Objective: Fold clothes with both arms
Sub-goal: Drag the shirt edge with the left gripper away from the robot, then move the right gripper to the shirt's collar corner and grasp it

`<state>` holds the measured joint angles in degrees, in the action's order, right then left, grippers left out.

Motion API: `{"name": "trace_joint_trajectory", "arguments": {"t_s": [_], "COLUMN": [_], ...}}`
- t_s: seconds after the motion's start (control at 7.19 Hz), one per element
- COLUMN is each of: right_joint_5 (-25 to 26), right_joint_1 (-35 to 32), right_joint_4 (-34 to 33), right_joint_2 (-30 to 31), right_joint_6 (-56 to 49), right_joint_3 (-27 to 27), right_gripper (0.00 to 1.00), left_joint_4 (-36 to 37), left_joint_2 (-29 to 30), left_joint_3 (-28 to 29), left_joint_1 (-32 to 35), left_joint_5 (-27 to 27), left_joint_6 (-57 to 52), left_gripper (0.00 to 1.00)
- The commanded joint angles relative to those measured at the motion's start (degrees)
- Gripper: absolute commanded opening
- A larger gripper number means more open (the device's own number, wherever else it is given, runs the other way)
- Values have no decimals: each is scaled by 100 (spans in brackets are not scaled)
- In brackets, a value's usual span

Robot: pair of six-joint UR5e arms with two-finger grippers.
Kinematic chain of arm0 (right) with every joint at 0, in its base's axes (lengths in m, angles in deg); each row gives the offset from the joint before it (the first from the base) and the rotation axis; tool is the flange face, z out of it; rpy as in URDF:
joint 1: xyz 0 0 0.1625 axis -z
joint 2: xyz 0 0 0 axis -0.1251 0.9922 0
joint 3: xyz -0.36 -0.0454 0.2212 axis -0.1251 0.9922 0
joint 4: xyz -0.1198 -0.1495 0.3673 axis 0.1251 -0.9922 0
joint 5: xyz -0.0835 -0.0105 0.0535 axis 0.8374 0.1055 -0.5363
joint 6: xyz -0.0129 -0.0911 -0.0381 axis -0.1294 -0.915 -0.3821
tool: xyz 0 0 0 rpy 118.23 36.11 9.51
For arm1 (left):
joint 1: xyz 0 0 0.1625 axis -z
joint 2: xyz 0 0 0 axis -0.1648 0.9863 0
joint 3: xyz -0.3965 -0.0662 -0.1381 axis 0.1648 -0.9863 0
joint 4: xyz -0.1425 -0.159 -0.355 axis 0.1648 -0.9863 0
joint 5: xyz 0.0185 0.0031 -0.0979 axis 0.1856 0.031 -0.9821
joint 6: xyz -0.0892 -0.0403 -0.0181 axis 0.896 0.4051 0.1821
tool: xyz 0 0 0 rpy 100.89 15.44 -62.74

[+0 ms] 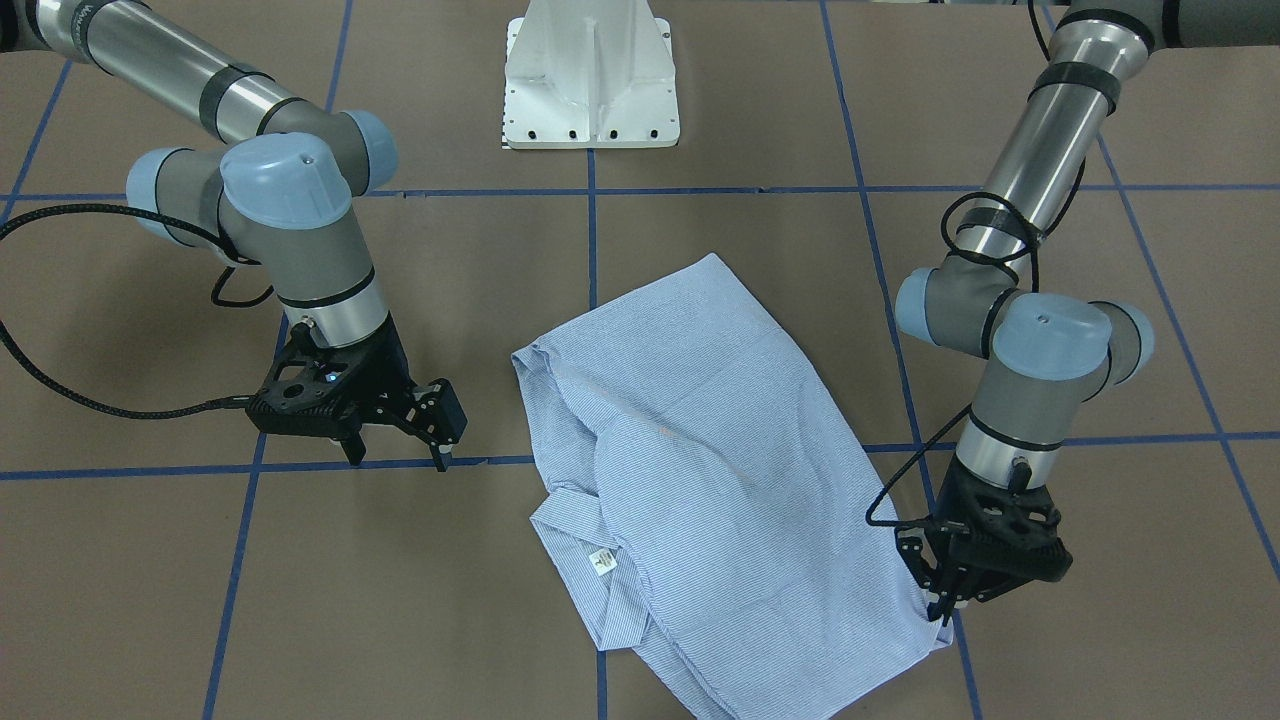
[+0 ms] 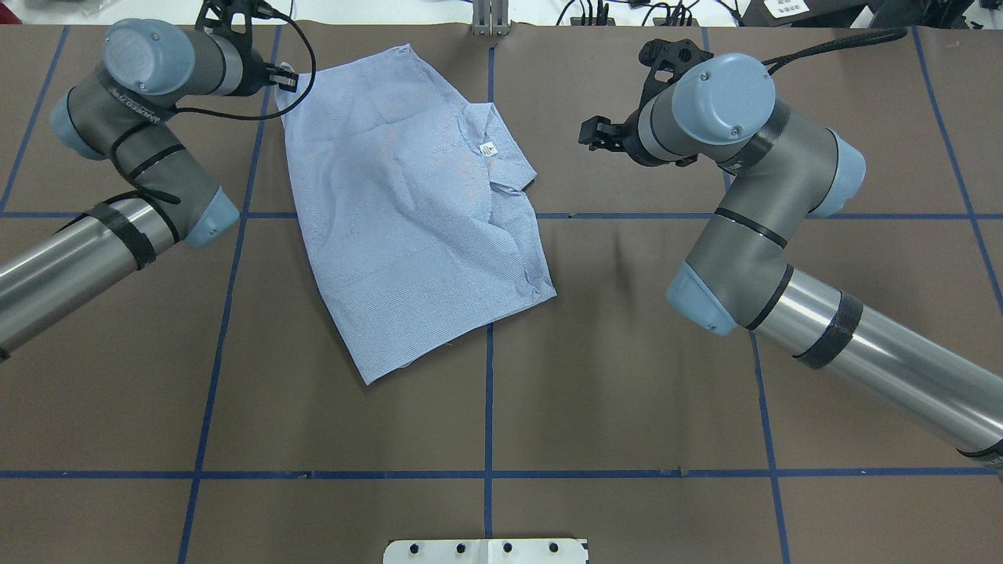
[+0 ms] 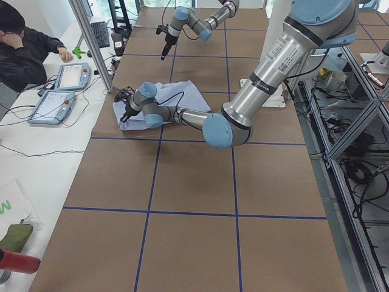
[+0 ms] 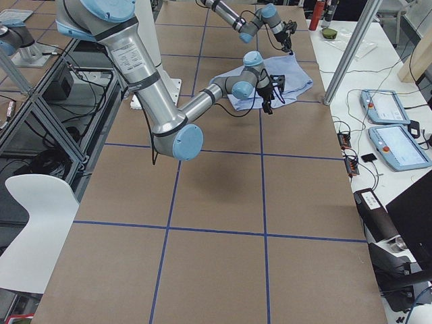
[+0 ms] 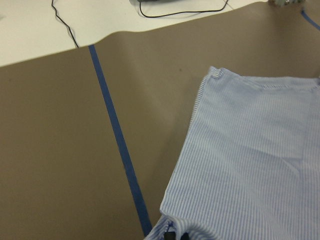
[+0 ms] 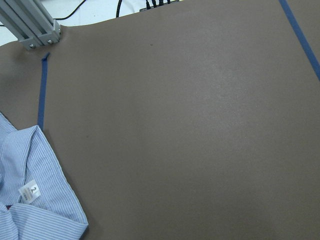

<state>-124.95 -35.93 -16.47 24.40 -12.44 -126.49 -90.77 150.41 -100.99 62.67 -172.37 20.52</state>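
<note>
The left end effector (image 1: 942,603) is a little above the brown worktop (image 1: 400,620), its fingers drawn together on a corner of the light blue, finely striped shirt (image 1: 720,450). In the left wrist view only the dark fingertips (image 5: 170,236) show, cut off by the lower edge, with the cloth's edge bunched at them. Overhead, the wrist hides most of that grip.

From this end effector the shirt spreads flat across the worktop toward the other one, folded into a rough rectangle. Its sleeves and front are out of sight, and the front-facing view cuts off its edge on the operators' side. The collar (image 1: 575,520) and the small white neck label (image 1: 600,561) lie on the side nearer the right end effector. In the right wrist view the label reads "2", and only that collar corner is in frame.

The right end effector (image 1: 398,455) hangs near the collar side of the shirt but not touching it, fingers spread apart and empty. Its own wrist view shows none of its fingers.
</note>
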Motion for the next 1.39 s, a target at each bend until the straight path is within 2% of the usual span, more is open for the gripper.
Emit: {"name": "trace_joint_trajectory", "arguments": {"t_s": [0.0, 0.14, 0.28, 0.42, 0.7, 0.97, 1.25], "right_joint_5": [30, 117, 135, 162, 931, 1625, 1901], "right_joint_1": [57, 109, 240, 424, 1126, 1732, 2077], "right_joint_4": [-9, -70, -79, -88, -79, -796, -1011], "right_joint_2": [-13, -74, -153, -249, -286, -425, -435], "right_joint_6": [111, 443, 890, 1443, 2767, 3118, 3405], "right_joint_3": [-3, -3, -30, -39, -82, -197, -171], "right_gripper": [100, 100, 100, 100, 100, 100, 100], "left_joint_4": [-130, -201, -62, -61, -70, -78, -78], "left_joint_2": [31, -153, -207, -512, -1267, -1359, -1385], "left_joint_3": [124, -233, -515, -884, -1753, -1863, -1863], "left_joint_1": [34, 95, 148, 279, 289, 280, 280], "left_joint_5": [272, 196, -196, -531, -631, -614, -622], "left_joint_6": [-14, -23, -14, -14, -23, -14, -14], "left_gripper": [96, 100, 100, 100, 100, 100, 100]}}
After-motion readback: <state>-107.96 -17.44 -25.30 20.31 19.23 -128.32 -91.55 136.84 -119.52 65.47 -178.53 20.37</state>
